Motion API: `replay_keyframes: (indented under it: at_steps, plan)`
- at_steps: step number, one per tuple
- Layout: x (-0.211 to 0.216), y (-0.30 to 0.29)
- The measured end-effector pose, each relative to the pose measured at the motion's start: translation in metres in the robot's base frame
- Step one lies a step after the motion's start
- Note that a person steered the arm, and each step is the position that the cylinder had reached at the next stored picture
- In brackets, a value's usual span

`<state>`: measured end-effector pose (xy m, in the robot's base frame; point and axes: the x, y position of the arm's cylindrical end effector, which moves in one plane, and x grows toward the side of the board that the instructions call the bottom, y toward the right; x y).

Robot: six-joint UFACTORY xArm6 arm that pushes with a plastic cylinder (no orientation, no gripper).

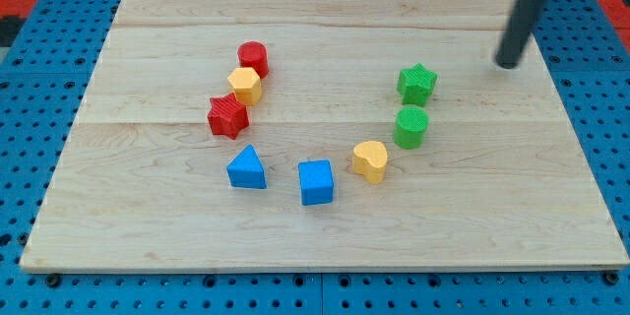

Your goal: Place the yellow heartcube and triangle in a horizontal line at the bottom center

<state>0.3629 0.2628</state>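
- Well, the wooden board (325,226) lies on a blue pegboard table (39,79), and eight small blocks sit on it in a loose U shape.
- The rod comes down from the view's top right, and my tip (509,63) is moving fast over the board near its right edge, well apart from every block; the nearest is the green star (417,83), off to the tip's left.
- There are no fingers to spread or press together here, just the plain dark rod, touching none of the blocks.
- The yellow heart (371,160) sits right of centre, in the lower half, just below and left of the green cylinder (411,127).
- The blue cube (316,181) is near the bottom centre, left of the heart and a little lower.
- The blue triangle (246,168) stands further left, apart from the cube and slightly higher than it.
- Up the left arm of the U, the red star (227,116), the yellow hexagon (244,86) and the red cylinder (253,58) are bunched close together, each just beside the next.
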Motion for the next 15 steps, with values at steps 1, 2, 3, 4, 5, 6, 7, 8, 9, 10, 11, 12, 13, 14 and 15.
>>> replay_keyframes:
  at_steps: [1,2,3,4,5,6,7,8,9,10,11,12,13,14,15]
  plan:
    - [0.001,0.001]
    - [0.003,-0.01]
    - [0.002,-0.01]
    - [0.002,-0.012]
    - [0.062,-0.068]
    - [0.089,-0.105]
    - [0.096,-0.19]
    - [0.125,-0.214]
    - [0.117,-0.219]
    - [0.138,-0.217]
    - [0.123,-0.292]
    - [0.132,-0.293]
    - [0.143,-0.278]
    - [0.124,-0.328]
    - [0.11,-0.39]
